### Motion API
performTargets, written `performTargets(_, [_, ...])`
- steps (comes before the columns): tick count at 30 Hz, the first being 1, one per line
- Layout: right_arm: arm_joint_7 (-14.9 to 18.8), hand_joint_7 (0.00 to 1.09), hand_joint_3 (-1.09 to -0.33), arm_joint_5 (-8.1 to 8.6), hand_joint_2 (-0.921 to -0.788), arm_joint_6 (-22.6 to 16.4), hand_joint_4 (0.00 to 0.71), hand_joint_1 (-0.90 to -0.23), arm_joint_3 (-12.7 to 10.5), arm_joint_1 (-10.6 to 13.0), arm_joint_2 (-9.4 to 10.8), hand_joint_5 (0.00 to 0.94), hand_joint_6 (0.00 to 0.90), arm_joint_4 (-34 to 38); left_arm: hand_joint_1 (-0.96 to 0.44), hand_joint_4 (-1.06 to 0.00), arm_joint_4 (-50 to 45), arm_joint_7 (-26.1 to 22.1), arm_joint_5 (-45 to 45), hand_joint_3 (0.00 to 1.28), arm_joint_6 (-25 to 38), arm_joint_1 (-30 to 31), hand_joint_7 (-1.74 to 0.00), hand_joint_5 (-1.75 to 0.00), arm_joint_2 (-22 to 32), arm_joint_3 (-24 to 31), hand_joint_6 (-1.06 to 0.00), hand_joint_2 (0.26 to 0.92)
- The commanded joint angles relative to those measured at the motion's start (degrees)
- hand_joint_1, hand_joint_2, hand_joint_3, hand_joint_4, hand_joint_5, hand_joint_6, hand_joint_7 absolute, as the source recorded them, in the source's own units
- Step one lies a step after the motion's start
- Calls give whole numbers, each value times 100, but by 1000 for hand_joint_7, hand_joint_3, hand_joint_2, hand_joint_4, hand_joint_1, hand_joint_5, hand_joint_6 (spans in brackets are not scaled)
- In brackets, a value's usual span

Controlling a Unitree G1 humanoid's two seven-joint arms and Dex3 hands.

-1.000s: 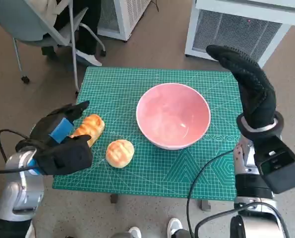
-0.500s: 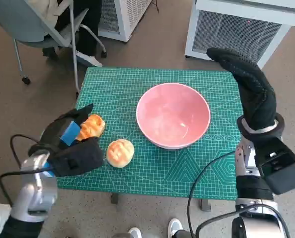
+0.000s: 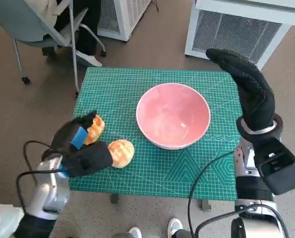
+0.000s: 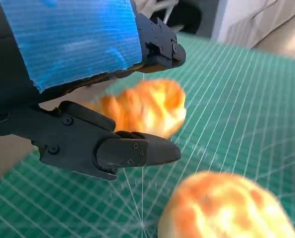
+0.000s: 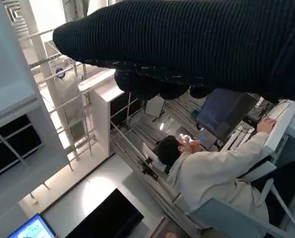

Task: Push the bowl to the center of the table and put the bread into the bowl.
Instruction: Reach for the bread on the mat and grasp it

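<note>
A pink bowl (image 3: 173, 115) stands empty on the green mat (image 3: 132, 84), a little right of its middle. Two breads lie near the mat's front left: a long one (image 3: 94, 127) and a round one (image 3: 122, 152). My left hand (image 3: 82, 147) hangs low over them, covering the long bread's near end and the round bread's left edge. In the left wrist view the long bread (image 4: 149, 106) lies between my spread black fingers (image 4: 137, 151), with the round bread (image 4: 226, 206) beside them; no grip shows. My right hand (image 3: 250, 88) is raised at the mat's right edge, fingers stretched out, holding nothing.
A grey chair (image 3: 43, 27) stands off the mat's far left corner. White units (image 3: 239, 27) stand behind the table. Shoes (image 3: 175, 228) show at the front edge. A black cable (image 3: 203, 176) crosses the front right corner. A seated person (image 5: 209, 171) appears in the right wrist view.
My left hand has moved down over the long bread, reaching the round bread. Bowl, breads and right hand have stayed put.
</note>
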Motion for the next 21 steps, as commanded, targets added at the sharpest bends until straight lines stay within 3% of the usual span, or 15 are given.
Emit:
performTargets(1, [-28,260,-741,-22,-921,9,265,-588,37,152,-10,0,220,-3,-596,-522,365,242,22,286,-69,-192,-19,-90,-71,-36,-299,921])
performTargets(3, [-21,261,-743,-23,-921,5,265,-582,42,148,-20,0,217,3,-560,-575,550,352,-17,262,-112,-249,-24,-141,-94,-15,-326,921])
performTargets(4, [-15,263,-745,-21,-921,5,265,-580,44,145,-26,0,215,9,-538,-563,646,425,-48,248,-148,-276,-19,-246,-109,10,-348,921])
performTargets(6, [-6,265,-747,-16,-921,3,265,-578,48,143,-36,0,211,16,-477,-481,793,558,-96,216,-205,-317,-20,-599,-135,48,-407,921])
performTargets(9, [4,268,-748,-9,-921,-2,265,-579,54,143,-44,0,208,21,-387,-445,980,740,-149,176,-269,-369,-45,-936,-171,84,-499,921])
performTargets(13, [15,274,-749,-11,-921,-10,265,-582,71,140,-46,0,202,25,-287,-505,1222,985,-223,141,-326,-443,-97,-1100,-226,130,-611,921])
performTargets(18, [29,280,-751,-9,-921,-39,265,-582,98,137,-46,0,195,34,-199,-574,1521,1244,-325,114,-438,-536,-156,-1113,-272,193,-691,921])
performTargets(20, [54,282,-753,18,-921,-46,266,-582,107,119,-52,1,191,64,72,-578,1613,1331,-386,137,-506,-560,-183,-1223,-280,232,-716,921])
performTargets(21, [65,284,-754,31,-921,-48,266,-582,111,111,-54,1,189,78,45,-566,1654,1367,-420,146,-540,-571,-578,-1249,-281,248,-653,921])
